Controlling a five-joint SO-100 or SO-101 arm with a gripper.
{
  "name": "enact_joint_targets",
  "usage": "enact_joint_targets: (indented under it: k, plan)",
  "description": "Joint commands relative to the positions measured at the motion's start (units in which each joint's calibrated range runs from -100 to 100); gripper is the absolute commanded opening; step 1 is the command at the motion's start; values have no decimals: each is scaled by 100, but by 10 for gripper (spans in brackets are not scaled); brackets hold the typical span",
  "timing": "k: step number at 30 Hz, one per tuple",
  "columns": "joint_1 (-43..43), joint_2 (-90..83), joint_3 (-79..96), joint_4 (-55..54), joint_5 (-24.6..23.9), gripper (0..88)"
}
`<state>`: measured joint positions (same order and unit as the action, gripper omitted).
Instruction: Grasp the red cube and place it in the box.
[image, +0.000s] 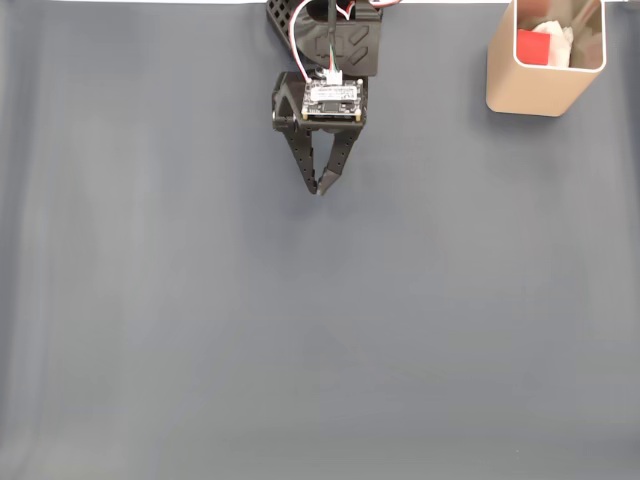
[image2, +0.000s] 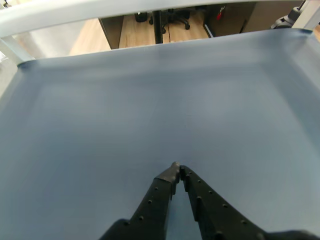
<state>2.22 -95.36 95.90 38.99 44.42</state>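
Red cube (image: 534, 46): it lies inside the box, at the top right of the fixed view, next to some pale crumpled material that I cannot identify.
Handling of the cube: I judge it light and stiff, with plain matte faces that should not slip much; it does not look fragile.
Where to hold it: two opposite flat faces would be the natural place for the fingers, but from these pictures no further grasp seems needed.
Box (image: 528, 90): a tall beige container with rounded corners, standing upright on the cloth, well apart from the arm.
Task progress: as the cube is already in the box, I judge that the placing is done.
Gripper (image: 321, 190): it points toward the lower side of the fixed view, over bare cloth; in the wrist view the gripper (image2: 177, 169) has its tips touching or almost touching.
Jaws: closed together, with nothing between them.
Table cover (image: 300, 350): a smooth grey-blue cloth with nothing else lying on it near the gripper.
Writing and labels: a small circuit board (image: 333, 97) sits on top of the arm, but any print on it is too small to read; I see no brand or text on the box or the cube.
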Motion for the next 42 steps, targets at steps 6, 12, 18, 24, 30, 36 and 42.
enact_joint_targets:
  k: [6,12,18,24,30,36,42]
  plan:
    - [-62,-377,382,151,24,2]
    - [-126,-446,392,791,0,2]
    - [-218,-455,392,2309,254,2]
    - [-261,-455,392,2925,308,2]
    - [-332,-455,392,3499,479,4]
    - [-289,-455,392,3704,254,8]
    - [-289,-455,392,3704,254,8]
